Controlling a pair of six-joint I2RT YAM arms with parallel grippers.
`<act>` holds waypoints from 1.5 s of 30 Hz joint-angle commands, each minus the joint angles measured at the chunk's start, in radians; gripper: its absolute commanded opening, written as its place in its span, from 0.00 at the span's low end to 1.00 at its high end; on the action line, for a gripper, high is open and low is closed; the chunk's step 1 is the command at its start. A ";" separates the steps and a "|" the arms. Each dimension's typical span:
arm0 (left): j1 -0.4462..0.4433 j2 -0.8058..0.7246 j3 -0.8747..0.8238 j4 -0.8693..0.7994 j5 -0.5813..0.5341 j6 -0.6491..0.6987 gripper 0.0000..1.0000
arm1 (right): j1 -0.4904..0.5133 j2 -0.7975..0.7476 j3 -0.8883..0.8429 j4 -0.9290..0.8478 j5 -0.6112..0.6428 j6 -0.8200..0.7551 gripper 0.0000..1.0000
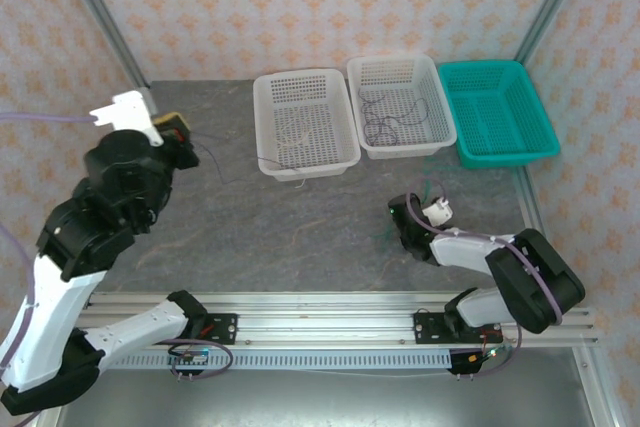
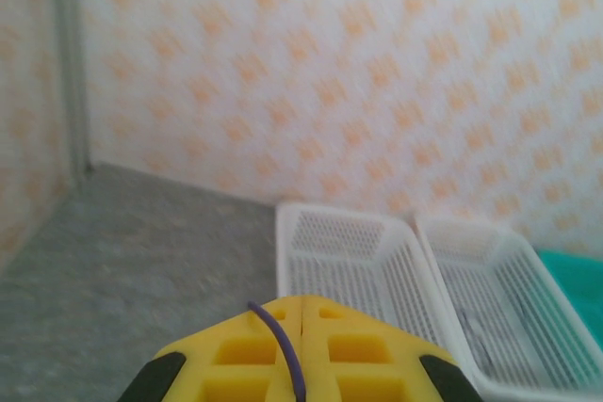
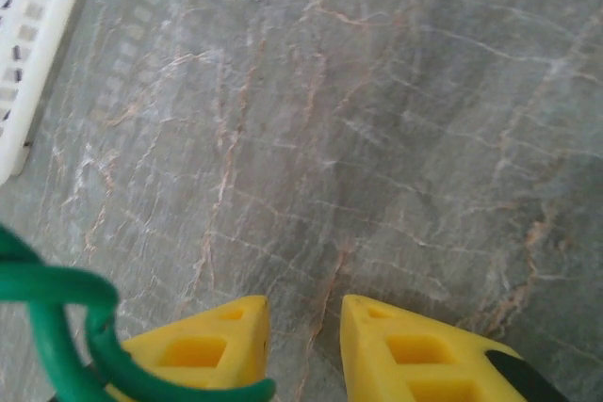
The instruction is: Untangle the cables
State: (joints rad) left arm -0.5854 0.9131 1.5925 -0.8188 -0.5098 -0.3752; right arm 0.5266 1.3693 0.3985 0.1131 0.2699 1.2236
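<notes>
At the left, above the desk (image 1: 290,237), the left jaws were pressed together on a dark purple cable (image 2: 285,350), which trailed down toward the desk. A pale cable (image 1: 296,133) lay in the left white basket (image 1: 300,76), and a dark one (image 1: 385,125) in the middle basket (image 1: 392,59). At the right, the right jaws stood slightly spread, pinching nothing; a green cable (image 3: 52,284) looped against one finger's outer side. All the cables looked light, limp and springy, so pinching near a free end seemed wisest.

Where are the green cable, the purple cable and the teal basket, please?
green cable (image 3: 57,281): right wrist view, loop's top.
purple cable (image 2: 285,345): left wrist view, mid-strand.
teal basket (image 1: 480,66): top external view, far rim.
</notes>
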 commanded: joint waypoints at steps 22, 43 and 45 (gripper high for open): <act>0.022 -0.021 -0.093 0.169 0.387 0.026 0.00 | 0.283 -0.494 0.156 -0.082 -0.107 -0.234 0.99; 0.019 -0.036 -0.423 0.355 0.942 -0.102 0.00 | 0.349 -0.332 0.214 0.331 -0.847 -1.459 0.98; 0.015 -0.034 -0.437 0.380 0.952 -0.121 0.00 | 0.379 -0.283 0.231 0.417 -0.823 -1.451 0.98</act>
State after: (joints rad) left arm -0.5678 0.8970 1.1683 -0.5358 0.3874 -0.4484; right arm 0.8749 1.0397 0.6098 0.3923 -0.4992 -0.1513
